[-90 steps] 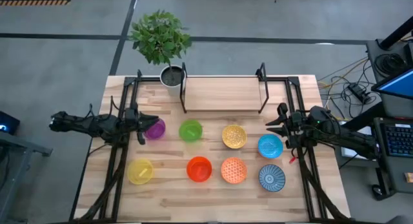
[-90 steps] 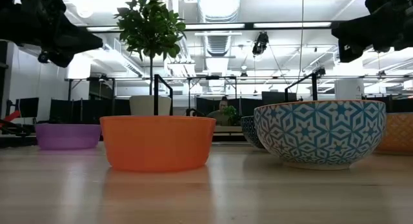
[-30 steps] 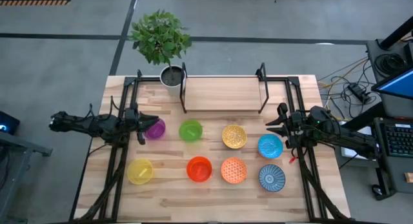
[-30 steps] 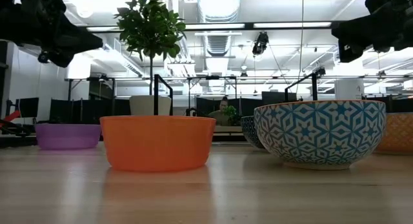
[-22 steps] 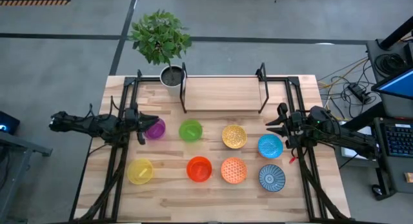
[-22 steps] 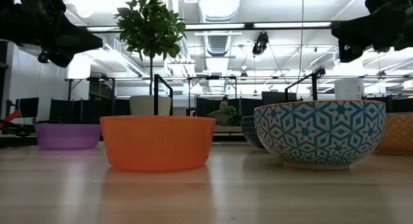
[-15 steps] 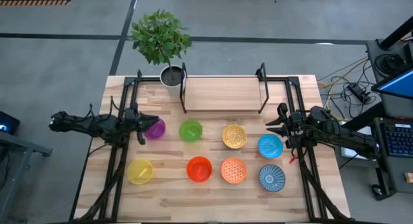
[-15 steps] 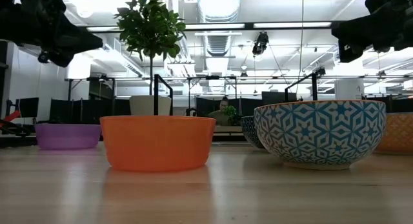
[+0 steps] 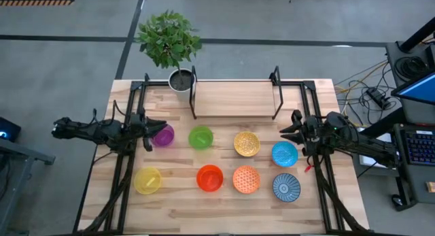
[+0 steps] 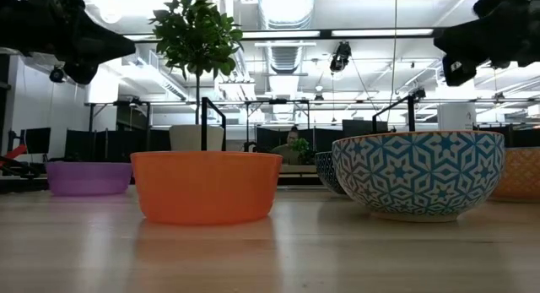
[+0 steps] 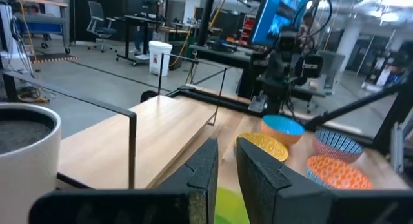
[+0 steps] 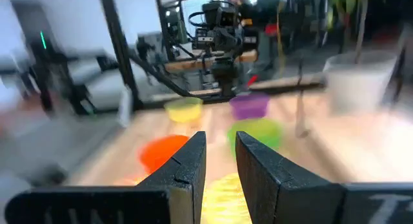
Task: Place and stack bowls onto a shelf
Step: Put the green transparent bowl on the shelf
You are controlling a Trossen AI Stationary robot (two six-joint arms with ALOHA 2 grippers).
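Observation:
Eight bowls rest on their bases on the tabletop in two rows. The far row holds purple (image 9: 163, 135), green (image 9: 200, 137), patterned yellow (image 9: 247, 143) and light blue (image 9: 285, 154). The near row holds plain yellow (image 9: 147, 180), red-orange (image 9: 209, 177), dotted orange (image 9: 246, 179) and blue-and-white (image 9: 286, 187). The shelf (image 9: 235, 98) stands bare at the far edge. My left gripper (image 9: 151, 130) (image 11: 226, 146) hovers by the purple bowl, fingers close together. My right gripper (image 9: 289, 130) (image 12: 221, 140) hovers above the table's right side near the light blue bowl, fingers likewise close.
A white pot (image 9: 181, 80) with a leafy plant stands at the shelf's far left corner. Black metal posts (image 9: 194, 93) (image 9: 277, 93) flank the shelf. Each arm's black frame rails run along the table's left (image 9: 122, 175) and right (image 9: 323, 181) sides.
My left gripper has risen a little in the low view. No bowl has moved.

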